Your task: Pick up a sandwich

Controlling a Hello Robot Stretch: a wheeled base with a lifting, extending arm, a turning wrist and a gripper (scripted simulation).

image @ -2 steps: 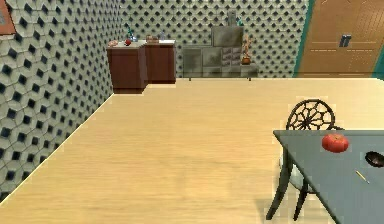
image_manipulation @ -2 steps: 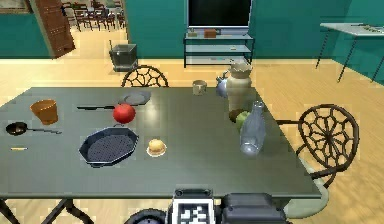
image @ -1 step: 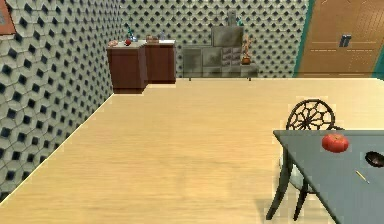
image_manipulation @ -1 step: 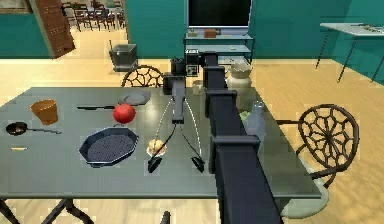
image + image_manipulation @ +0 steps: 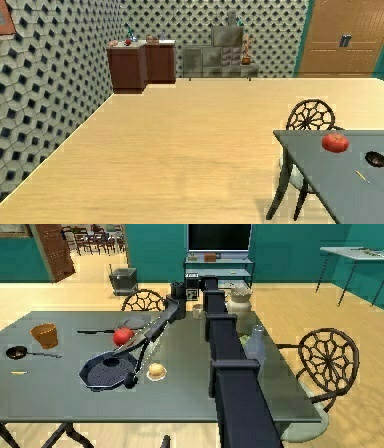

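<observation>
Smooth grey tabletop [image 5: 60, 394] with round dark pan [image 5: 100, 374], red ball [image 5: 123, 335], pale bun-like lump [image 5: 156, 372]; end effector [image 5: 135, 354] nearby, hold indiscernible.

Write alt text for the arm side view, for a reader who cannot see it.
The robot's dark arm reaches out over a grey table, its hand near a dark pan, a red round thing and a small pale round thing. Whether the hand holds anything cannot be told.
</observation>
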